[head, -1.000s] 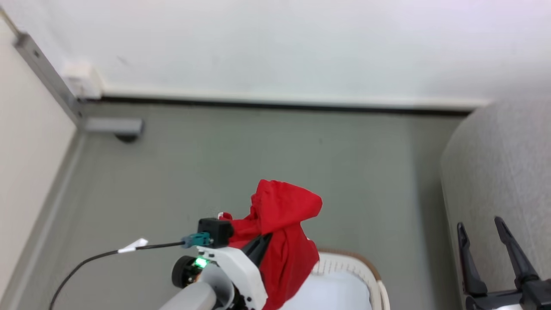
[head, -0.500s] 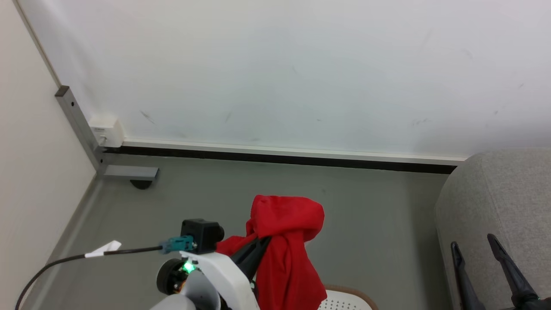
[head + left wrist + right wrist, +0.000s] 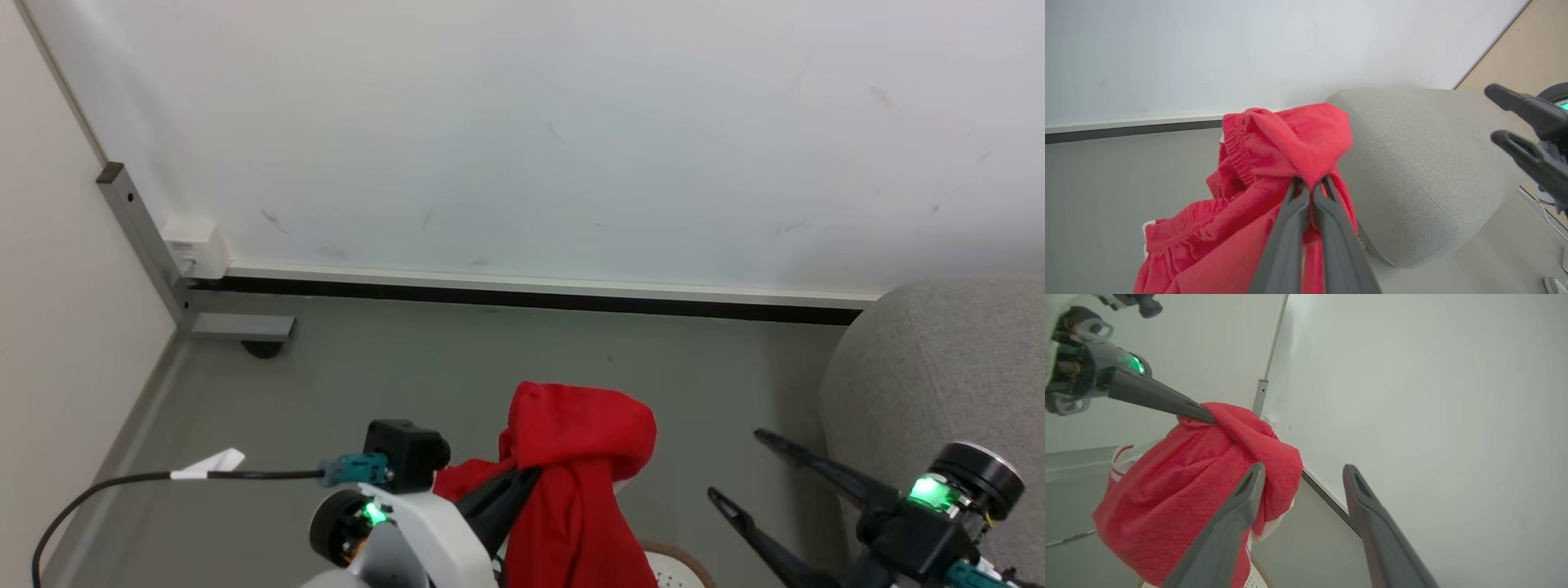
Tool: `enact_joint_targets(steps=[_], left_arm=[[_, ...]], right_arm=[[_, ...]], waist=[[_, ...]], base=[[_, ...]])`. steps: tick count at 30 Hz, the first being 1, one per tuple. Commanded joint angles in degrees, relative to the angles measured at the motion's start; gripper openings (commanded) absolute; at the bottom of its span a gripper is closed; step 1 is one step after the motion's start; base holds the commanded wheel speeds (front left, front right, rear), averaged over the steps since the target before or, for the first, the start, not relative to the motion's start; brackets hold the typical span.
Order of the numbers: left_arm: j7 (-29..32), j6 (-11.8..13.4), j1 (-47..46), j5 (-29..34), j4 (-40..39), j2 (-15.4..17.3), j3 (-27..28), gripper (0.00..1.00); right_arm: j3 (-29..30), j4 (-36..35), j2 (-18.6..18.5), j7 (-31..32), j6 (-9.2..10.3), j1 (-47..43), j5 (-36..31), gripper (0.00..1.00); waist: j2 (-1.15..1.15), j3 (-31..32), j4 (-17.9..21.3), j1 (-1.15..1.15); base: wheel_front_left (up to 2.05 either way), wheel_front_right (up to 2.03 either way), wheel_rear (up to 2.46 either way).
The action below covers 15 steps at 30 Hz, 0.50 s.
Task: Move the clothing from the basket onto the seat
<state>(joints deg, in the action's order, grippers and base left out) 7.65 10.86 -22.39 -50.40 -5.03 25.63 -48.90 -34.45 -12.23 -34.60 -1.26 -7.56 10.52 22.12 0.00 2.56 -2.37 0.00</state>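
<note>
The red clothing (image 3: 584, 482) hangs bunched in the air above the basket, whose brown rim (image 3: 682, 559) peeks in at the bottom edge of the head view. My left gripper (image 3: 526, 478) is shut on a fold of it; the left wrist view shows the fingers pinching the clothing (image 3: 1274, 151) at their tips (image 3: 1310, 185). My right gripper (image 3: 736, 465) is open at the lower right, fingers pointing left toward the garment and apart from it. In the right wrist view its fingers (image 3: 1303, 468) gape beside the clothing (image 3: 1188, 477). The grey seat (image 3: 939, 367) stands at the right, (image 3: 1412, 143).
A white wall with a dark baseboard (image 3: 522, 296) closes the far side of the grey floor. In the left corner are a grey metal post with a foot (image 3: 237, 327) and a white wall box (image 3: 194, 247). A black cable with a white tag (image 3: 208, 465) trails from my left wrist.
The head camera has tilted up, so more wall shows and less basket. My right gripper has swung from pointing up to pointing left at the clothing. The held clothing has shifted slightly right.
</note>
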Motion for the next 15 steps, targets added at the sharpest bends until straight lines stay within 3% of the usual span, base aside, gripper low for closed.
enact_joint_targets(steps=[1, 3, 7, 15], left_arm=[[0.16, -0.33, -0.80, 0.70, -0.39, -0.41, -0.20, 0.00], [0.47, -0.75, -1.25, 0.97, -0.28, -1.05, -0.87, 0.00], [1.00, -1.68, -2.23, 1.38, 0.37, -2.24, -2.30, 0.00], [1.69, -2.97, -3.11, 1.50, 0.63, -3.91, -4.17, 0.00]], right_arm=[[-3.19, -1.08, -2.39, 1.91, 0.14, 3.13, 1.97, 1.00], [-8.62, -2.26, -5.76, 4.65, 0.14, 8.20, 4.00, 1.00], [-17.34, -1.87, -8.36, 6.55, 0.14, 16.72, 7.69, 1.00], [-31.96, 5.99, -5.56, 6.83, 0.14, 28.85, 12.45, 1.00]], waist=[[0.00, -0.01, -0.07, 0.00], [0.00, -0.06, -0.35, 0.00], [0.00, -0.11, -1.15, 0.00], [0.00, -0.41, -1.98, 0.00]], base=[[0.00, 0.00, 0.00], [0.00, 0.00, 0.00], [0.00, 0.00, 0.00], [0.00, 0.00, 0.00]])
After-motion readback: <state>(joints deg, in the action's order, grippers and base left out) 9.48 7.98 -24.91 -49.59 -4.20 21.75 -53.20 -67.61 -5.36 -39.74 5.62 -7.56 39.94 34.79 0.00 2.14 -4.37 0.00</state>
